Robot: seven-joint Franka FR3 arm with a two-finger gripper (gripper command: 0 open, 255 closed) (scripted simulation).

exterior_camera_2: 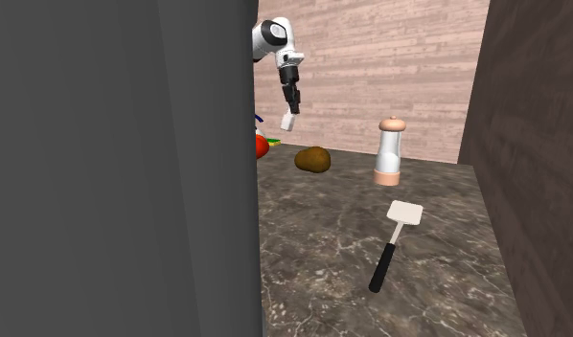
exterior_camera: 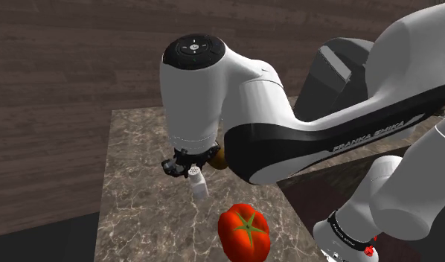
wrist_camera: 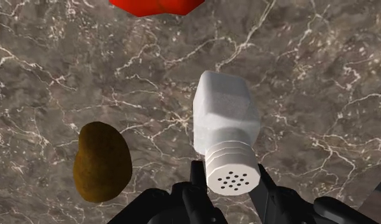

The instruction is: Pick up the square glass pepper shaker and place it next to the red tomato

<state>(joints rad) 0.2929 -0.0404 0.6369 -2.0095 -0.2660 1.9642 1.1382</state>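
Hanging above the dark marbled surface (exterior_camera: 139,186), the black end effector (exterior_camera: 190,168) is clenched on the white square shaker (exterior_camera: 199,181). Its fingers (wrist_camera: 197,181) clasp the ribbed, perforated cap from either side, and the square body hangs below them at a tilt. The second exterior view shows the shaker in the air, clear of the surface, under the white arm (exterior_camera: 303,126).

The red tomato (exterior_camera: 244,232) with its green stem lies on the surface, toward the shoulder view's lower right of the shaker, near it but apart. A brown potato (wrist_camera: 102,162) lies on the surface close by, off to one side of the end effector. In the second exterior view the potato sits to the right of the tomato, which is partly hidden behind a large grey panel (exterior_camera_2: 122,163).

Farther to that view's right a pepper mill (exterior_camera_2: 389,151) stands upright, with a tan top and base. Nearer the camera a spatula (exterior_camera_2: 395,239) lies flat, with a white blade and a black handle.
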